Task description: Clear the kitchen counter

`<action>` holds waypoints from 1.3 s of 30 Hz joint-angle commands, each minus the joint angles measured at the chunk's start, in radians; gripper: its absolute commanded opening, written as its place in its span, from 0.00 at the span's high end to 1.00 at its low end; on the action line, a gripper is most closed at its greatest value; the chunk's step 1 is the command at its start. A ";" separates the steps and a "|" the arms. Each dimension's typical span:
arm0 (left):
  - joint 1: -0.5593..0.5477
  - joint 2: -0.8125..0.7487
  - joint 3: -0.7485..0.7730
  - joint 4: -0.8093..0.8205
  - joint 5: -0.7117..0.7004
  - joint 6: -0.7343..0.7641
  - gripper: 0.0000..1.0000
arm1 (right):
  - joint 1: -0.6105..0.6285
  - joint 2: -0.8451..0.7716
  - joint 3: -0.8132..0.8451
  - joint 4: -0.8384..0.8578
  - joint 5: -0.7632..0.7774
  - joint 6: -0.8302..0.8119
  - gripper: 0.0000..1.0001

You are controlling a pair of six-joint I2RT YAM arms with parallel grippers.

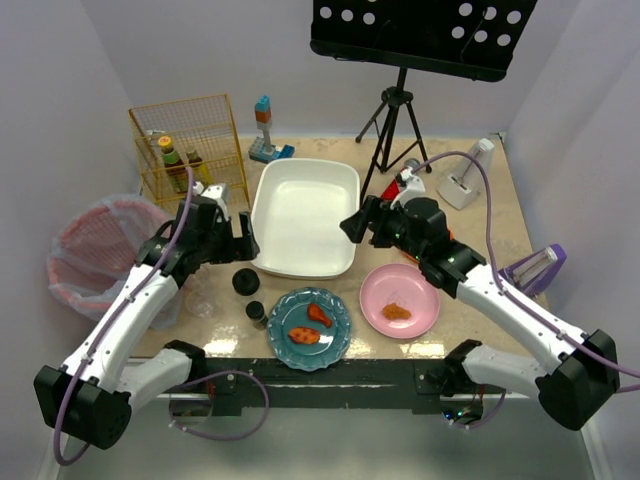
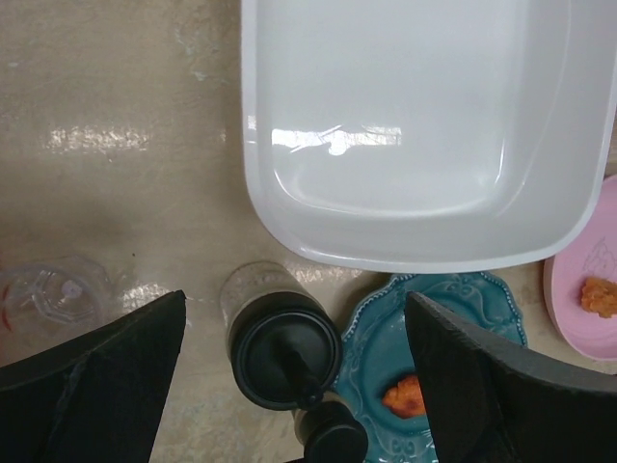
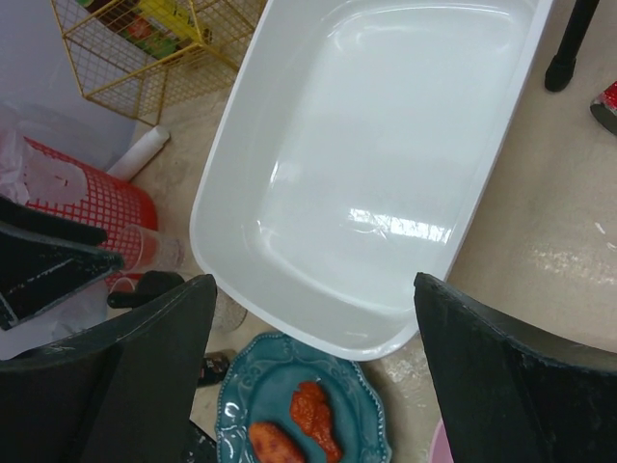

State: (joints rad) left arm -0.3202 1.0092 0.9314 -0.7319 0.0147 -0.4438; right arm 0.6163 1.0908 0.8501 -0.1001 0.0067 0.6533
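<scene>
The beige kitchen counter [image 1: 482, 228] carries a white tub [image 1: 305, 215], a teal plate [image 1: 340, 346] with two chicken pieces [image 1: 320, 314], a pink plate [image 1: 422, 286] with one fried piece [image 1: 397, 311], two black-capped shakers [image 1: 244, 283] and a clear cup [image 1: 198, 303]. My left gripper [image 1: 243, 238] is open and empty, hovering at the tub's left edge. In the left wrist view, this gripper [image 2: 294, 318] is above the larger shaker [image 2: 280, 347]. My right gripper [image 1: 358, 222] is open and empty at the tub's right edge. In the right wrist view, this gripper [image 3: 313, 289] is over the tub's near rim [image 3: 318, 333].
A yellow wire basket [image 1: 190, 150] with bottles stands at the back left. A red bin [image 1: 90, 255] lined with a bag sits off the left edge. A tripod stand [image 1: 395, 125], a white dispenser [image 1: 465, 180], toy blocks [image 1: 265, 130] and a purple item [image 1: 535, 268] line the back and right.
</scene>
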 commanded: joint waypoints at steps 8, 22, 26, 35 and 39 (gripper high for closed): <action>-0.152 0.019 -0.028 -0.076 -0.114 -0.073 0.00 | 0.002 -0.051 -0.032 0.028 0.022 0.019 0.11; -0.212 0.025 -0.091 -0.080 -0.162 -0.107 0.00 | 0.002 -0.060 -0.043 0.036 0.018 0.035 0.11; -0.227 0.028 -0.108 -0.069 -0.157 -0.110 0.00 | 0.002 -0.062 -0.043 0.034 0.021 0.039 0.11; -0.249 0.042 -0.120 -0.066 -0.160 -0.110 0.29 | 0.002 -0.071 -0.042 0.025 0.030 0.046 0.11; -0.252 0.048 -0.114 -0.069 -0.179 -0.111 0.36 | 0.002 -0.071 -0.037 0.017 0.035 0.045 0.11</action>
State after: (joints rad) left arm -0.5652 1.0527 0.8185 -0.8097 -0.1429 -0.5407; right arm 0.6163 1.0462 0.8009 -0.0952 0.0147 0.6827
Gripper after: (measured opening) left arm 0.675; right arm 0.888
